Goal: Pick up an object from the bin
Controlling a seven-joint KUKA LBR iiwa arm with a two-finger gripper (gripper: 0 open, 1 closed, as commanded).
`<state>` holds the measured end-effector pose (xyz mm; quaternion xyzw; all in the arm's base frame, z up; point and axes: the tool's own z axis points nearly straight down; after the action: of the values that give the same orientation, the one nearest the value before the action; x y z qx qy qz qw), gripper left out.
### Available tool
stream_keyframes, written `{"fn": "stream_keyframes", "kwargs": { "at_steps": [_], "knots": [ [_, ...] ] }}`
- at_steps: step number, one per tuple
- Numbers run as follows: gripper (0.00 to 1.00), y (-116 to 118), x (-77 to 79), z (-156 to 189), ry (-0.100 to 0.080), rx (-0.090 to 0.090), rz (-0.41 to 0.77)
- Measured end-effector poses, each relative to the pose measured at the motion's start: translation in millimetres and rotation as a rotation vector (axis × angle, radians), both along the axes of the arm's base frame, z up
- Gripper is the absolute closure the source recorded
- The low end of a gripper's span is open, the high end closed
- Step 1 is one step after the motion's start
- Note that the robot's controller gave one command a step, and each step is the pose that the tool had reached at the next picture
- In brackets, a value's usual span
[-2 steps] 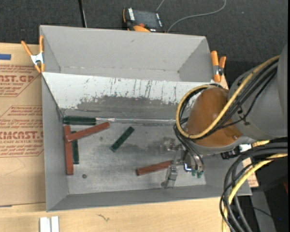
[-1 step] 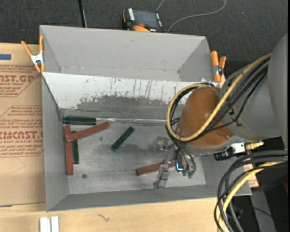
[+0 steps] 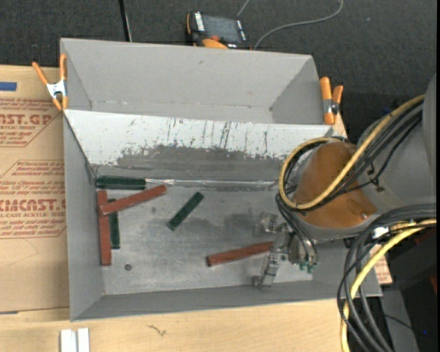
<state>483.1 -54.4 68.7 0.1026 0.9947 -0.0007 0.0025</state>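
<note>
At the front right of the bin (image 3: 205, 86), the gripper (image 3: 271, 254) sits low, fingers (image 3: 265, 277) spread astride one end of the red stick (image 3: 238, 255). Gripped so far off-centre, the stick could swing and slip out.

Soft, even light falls on the bin (image 3: 183, 79): its back wall is pale and bright, while its left wall and bottom are a duller, matte grey. The arm (image 3: 330, 189) casts a faint, soft-edged shadow into the bin's right front corner. The dark ground (image 3: 59, 6) behind the bin is dim.
</note>
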Motion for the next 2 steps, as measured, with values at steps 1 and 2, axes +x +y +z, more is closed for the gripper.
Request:
{"fn": "stream_keyframes", "kwargs": {
  "at_steps": [1, 2],
  "knots": [
    [0.00, 38.9, 1.0, 1.6, -0.001, 0.002, 0.084],
    [1.00, 38.0, -0.7, 1.2, 0.005, 0.002, 0.082]
  ]
}}
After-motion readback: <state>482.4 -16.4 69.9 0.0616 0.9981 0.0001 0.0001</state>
